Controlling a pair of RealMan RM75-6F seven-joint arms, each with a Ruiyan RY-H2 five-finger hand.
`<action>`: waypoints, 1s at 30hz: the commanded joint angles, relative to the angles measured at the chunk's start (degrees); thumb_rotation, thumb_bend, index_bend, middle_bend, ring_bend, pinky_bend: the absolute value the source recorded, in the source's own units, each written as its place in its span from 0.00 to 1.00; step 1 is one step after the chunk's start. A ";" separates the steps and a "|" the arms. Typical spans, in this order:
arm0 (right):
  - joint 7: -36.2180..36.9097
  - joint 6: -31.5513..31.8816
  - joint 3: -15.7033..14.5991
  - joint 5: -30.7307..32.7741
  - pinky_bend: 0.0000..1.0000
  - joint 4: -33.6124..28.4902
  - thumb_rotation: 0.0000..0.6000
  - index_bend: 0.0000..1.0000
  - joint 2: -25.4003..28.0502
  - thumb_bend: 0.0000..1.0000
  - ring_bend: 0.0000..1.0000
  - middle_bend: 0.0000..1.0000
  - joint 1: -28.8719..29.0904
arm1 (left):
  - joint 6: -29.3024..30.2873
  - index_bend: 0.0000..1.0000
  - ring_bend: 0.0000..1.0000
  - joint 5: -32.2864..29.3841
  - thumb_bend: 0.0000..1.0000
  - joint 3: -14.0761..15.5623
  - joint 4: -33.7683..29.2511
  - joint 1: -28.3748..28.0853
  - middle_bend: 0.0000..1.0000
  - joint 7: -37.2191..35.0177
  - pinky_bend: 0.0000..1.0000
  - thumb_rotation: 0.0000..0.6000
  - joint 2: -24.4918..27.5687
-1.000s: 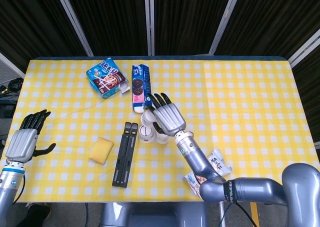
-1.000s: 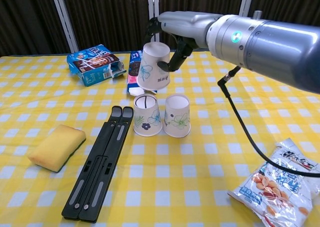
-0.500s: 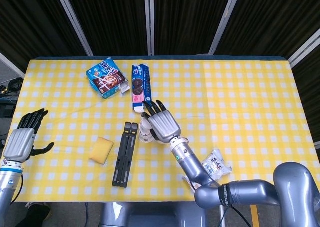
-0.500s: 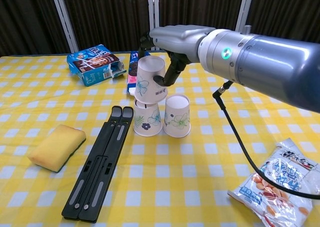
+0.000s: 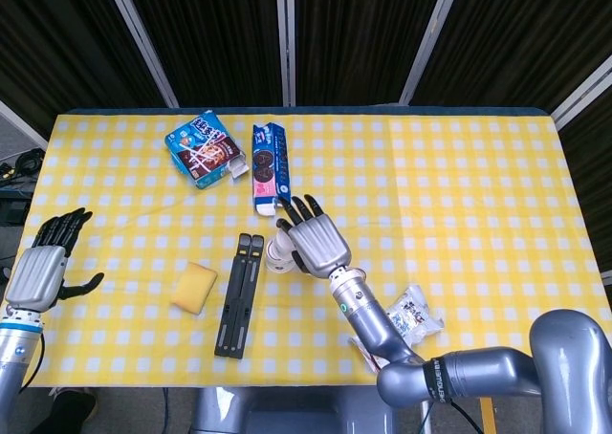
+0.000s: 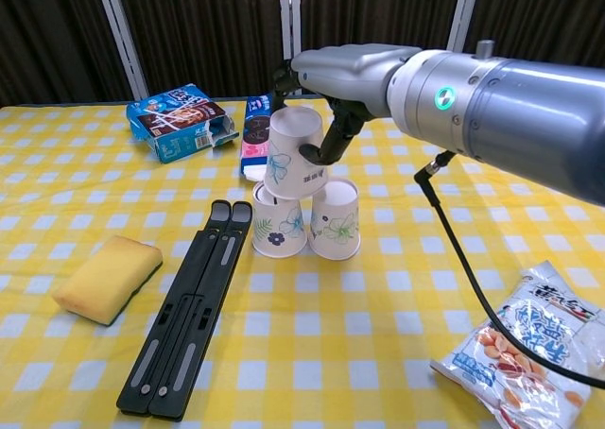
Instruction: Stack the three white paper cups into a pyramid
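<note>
fingers (image 6: 333, 136) gripping top cup (image 6: 293, 153), lower cups (image 6: 335, 219) part-hidden overhead

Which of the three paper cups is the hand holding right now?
The top cup, tilted in the right hand. The left cup and right cup stand upside down on the table below it.

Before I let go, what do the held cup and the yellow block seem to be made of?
The held cup, in the right hand: thin white paper by its look, matte with printed flowers and a rolled rim. The yellow block: probably foam sponge, with a dull, finely grained surface and soft rounded edges.
</note>
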 commanded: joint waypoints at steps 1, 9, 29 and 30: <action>-0.61 0.23 -0.34 0.54 0.00 -0.40 1.00 0.34 0.12 0.42 0.00 0.01 0.08 | 0.02 0.00 0.00 0.01 0.26 -0.02 -0.04 0.03 0.00 -0.02 0.00 1.00 0.04; -2.02 0.38 -1.41 2.28 0.00 -0.48 1.00 0.34 -0.28 0.41 0.00 0.01 0.27 | 0.13 0.00 0.00 0.33 0.26 0.06 -0.37 0.16 0.00 0.01 0.00 1.00 0.24; -4.29 4.78 -1.87 0.91 0.00 -8.67 1.00 0.13 5.22 0.24 0.00 0.00 -1.00 | 0.45 0.00 0.00 -0.25 0.26 -0.35 -0.29 0.41 0.00 0.50 0.00 1.00 0.24; -4.22 5.40 -2.11 0.47 0.00 -9.48 1.00 0.13 5.97 0.24 0.00 0.00 -1.46 | 0.56 0.00 0.00 -0.24 0.26 -0.36 -0.29 0.47 0.00 0.57 0.00 1.00 0.23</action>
